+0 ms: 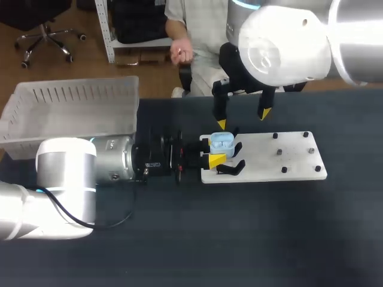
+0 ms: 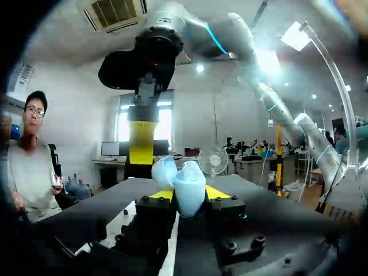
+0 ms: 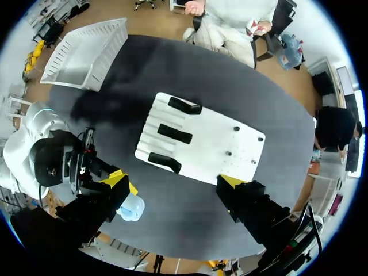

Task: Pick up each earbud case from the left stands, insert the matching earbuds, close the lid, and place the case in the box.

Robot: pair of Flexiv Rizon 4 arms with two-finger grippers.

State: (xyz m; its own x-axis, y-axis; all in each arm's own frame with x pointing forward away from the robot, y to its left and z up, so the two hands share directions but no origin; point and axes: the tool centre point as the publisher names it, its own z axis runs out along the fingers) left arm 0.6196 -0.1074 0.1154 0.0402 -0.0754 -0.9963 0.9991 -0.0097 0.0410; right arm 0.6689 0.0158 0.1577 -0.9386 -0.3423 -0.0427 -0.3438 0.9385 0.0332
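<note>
Where the dark table runs out toward 10 o'clock in the head view, a white slatted plastic bin stands, well apart from the pale-blue earbud case. From 9 o'clock the left arm lies low across the table. The left gripper pinches that case between its yellow tips, at the 9 o'clock edge of a flat white board. Just past the case toward 12 o'clock hangs the right gripper, fingers spread wide and apart from the case.

The left wrist view shows what the head view cannot. There the case appears as two rounded halves splayed apart, with a yellow tip pressed against each side. One yellow-tipped finger of the right gripper stands upright just behind it.

The right wrist view shows three long black stands side by side on the board. It also shows the case just beside one of its own spread fingers, and the bin with its white floor in sight.
</note>
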